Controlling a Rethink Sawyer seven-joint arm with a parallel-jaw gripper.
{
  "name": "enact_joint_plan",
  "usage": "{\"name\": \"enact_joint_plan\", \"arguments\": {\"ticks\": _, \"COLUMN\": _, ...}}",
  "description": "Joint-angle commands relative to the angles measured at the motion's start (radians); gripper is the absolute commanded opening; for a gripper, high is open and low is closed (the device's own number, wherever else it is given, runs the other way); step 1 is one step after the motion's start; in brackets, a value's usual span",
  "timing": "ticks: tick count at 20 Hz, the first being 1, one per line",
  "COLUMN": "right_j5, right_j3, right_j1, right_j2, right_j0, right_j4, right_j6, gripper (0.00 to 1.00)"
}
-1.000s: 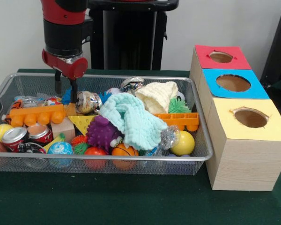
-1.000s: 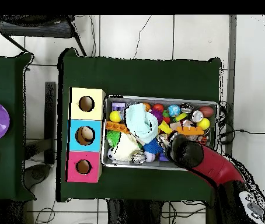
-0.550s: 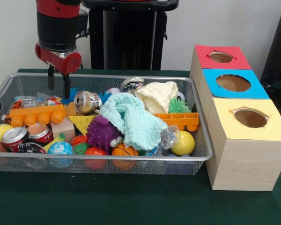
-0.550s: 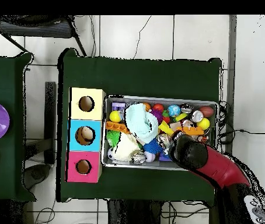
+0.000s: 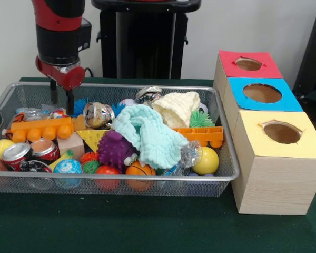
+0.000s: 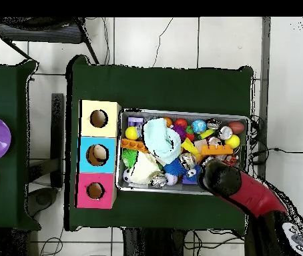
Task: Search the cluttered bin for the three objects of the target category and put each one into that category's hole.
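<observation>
Gripper (image 5: 61, 98) hangs released and empty over my bin (image 5: 147, 87); I judge nothing sorted yet, all three holes (image 5: 262, 93) look empty, so everything remains

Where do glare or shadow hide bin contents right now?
Front view: even light, small glints on the crushed cans, nothing washed out. Overhead view: the arm covers the bin's corner nearest the robot's base; no strong shadows elsewhere.
</observation>
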Motion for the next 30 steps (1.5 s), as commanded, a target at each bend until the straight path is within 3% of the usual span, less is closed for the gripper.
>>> {"name": "enact_joint_plan", "arguments": {"ticks": 1, "right_j5": -0.055, "right_j3": -0.055, "right_j1": 0.116, "right_j2": 0.044, "right_j0": -0.038, "right_j4": -0.069, "right_j6": 0.032, "gripper": 1.00}}
{"name": "enact_joint_plan", "arguments": {"ticks": 10, "right_j5": -0.110, "right_j3": -0.070, "right_j1": 0.167, "right_j2": 0.032, "right_j0": -0.033, "right_j4": -0.089, "right_j6": 0.076, "gripper": 1.00}}
{"name": "enact_joint_plan", "arguments": {"ticks": 21, "right_j5": -0.256, "right_j3": -0.133, "right_j1": 0.242, "right_j2": -0.022, "right_j0": 0.012, "right_j4": -0.057, "right_j6": 0.124, "gripper": 1.00}}
{"name": "enact_joint_plan", "arguments": {"ticks": 30, "right_j5": -0.229, "right_j3": -0.126, "right_j1": 0.210, "right_j2": -0.029, "right_j0": 0.021, "right_j4": -0.048, "right_j6": 0.104, "gripper": 1.00}}
